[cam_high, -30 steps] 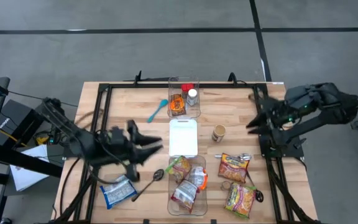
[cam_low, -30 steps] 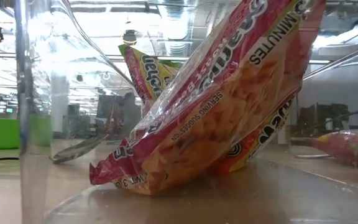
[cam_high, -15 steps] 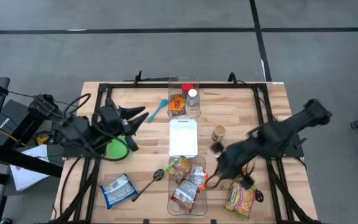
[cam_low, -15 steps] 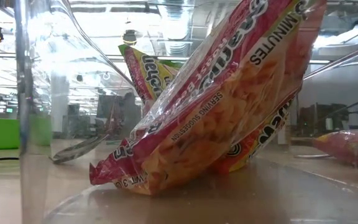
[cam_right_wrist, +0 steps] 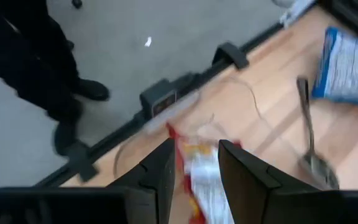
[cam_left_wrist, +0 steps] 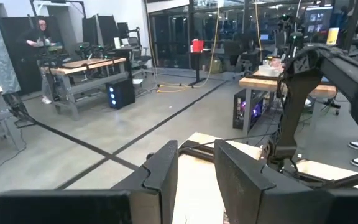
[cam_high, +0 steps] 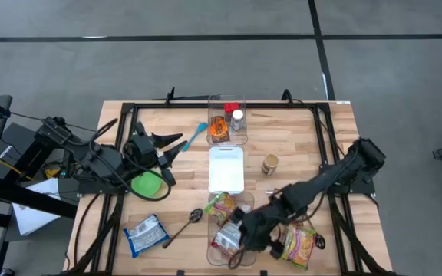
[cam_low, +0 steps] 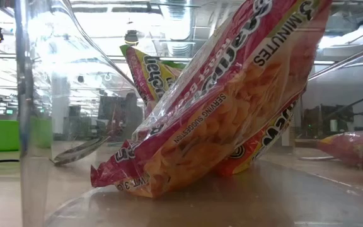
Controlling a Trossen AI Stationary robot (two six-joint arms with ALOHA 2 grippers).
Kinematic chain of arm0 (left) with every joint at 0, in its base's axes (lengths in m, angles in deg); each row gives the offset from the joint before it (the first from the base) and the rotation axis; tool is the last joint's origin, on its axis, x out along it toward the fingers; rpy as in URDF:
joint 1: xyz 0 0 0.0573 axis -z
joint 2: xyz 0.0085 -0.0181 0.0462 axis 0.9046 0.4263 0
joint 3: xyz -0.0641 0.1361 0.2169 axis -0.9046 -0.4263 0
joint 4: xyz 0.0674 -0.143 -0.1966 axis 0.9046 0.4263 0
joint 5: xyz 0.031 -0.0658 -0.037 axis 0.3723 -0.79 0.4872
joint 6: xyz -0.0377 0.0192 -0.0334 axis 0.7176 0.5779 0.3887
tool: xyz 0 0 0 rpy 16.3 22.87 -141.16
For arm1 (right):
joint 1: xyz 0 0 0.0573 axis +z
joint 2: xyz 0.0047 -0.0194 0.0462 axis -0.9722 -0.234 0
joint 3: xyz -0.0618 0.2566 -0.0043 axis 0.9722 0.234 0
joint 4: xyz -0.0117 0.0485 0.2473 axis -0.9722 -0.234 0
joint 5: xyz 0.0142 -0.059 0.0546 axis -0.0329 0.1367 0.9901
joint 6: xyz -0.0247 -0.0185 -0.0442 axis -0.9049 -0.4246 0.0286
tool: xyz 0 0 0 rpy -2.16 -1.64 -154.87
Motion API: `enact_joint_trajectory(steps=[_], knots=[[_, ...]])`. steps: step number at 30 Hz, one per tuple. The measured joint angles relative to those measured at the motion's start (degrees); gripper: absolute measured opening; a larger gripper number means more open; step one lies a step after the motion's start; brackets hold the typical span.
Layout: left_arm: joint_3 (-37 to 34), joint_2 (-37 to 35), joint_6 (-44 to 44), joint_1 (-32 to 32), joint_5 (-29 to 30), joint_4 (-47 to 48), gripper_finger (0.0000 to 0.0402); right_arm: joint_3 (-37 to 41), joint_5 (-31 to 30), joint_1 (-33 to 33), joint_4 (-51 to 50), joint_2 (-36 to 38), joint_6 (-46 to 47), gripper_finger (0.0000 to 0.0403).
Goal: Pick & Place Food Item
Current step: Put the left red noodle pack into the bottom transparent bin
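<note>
**Inspector:** Where does the food item lie?

**Assistant:** A red noodle packet (cam_high: 229, 239) leans in the clear front bin (cam_high: 214, 259) with two more packets, three in all. The right gripper (cam_high: 245, 234) hovers at its three o'clock side; the right wrist view shows the fingers (cam_right_wrist: 160, 167) apart, a packet between them, contact unclear.

**Inspector:** Surroundings?

**Assistant:** Another packet (cam_high: 298, 245) lies at four o'clock, a spoon (cam_high: 183, 225) and blue pouch (cam_high: 145, 234) toward nine. A white lid (cam_high: 225, 169) sits at twelve, the far bin (cam_high: 227, 120) beyond.

**Inspector:** The other arm?

**Assistant:** The left gripper (cam_high: 169, 146) waits raised near a green bowl (cam_high: 146, 183), jaws slightly apart, empty. The low view shows packet print (cam_low: 232, 94).
</note>
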Motion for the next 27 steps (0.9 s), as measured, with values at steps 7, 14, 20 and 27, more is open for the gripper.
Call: enact_joint_trajectory(steps=[7, 14, 20, 27], knots=[[-0.06, -0.02, 1.35, 0.01, -0.04, -0.04, 0.0099, 0.02, -2.73, 2.4, 5.19, -7.09, -2.41, 0.0116], [-0.08, -0.02, 1.48, 0.01, -0.04, -0.05, 0.0099, 0.0, -6.62, 3.15, 6.36, -12.1, -5.07, 0.0116], [-0.08, -0.02, 2.37, 0.39, -0.08, -0.05, 0.0099, 0.02, -10.14, 2.44, 3.05, -12.06, -5.62, 0.0116], [-0.08, -0.02, 2.81, 0.49, -0.28, -0.05, 0.0099, 0.0, -13.52, 1.47, 1.7, -12.02, -5.6, 0.0116]])
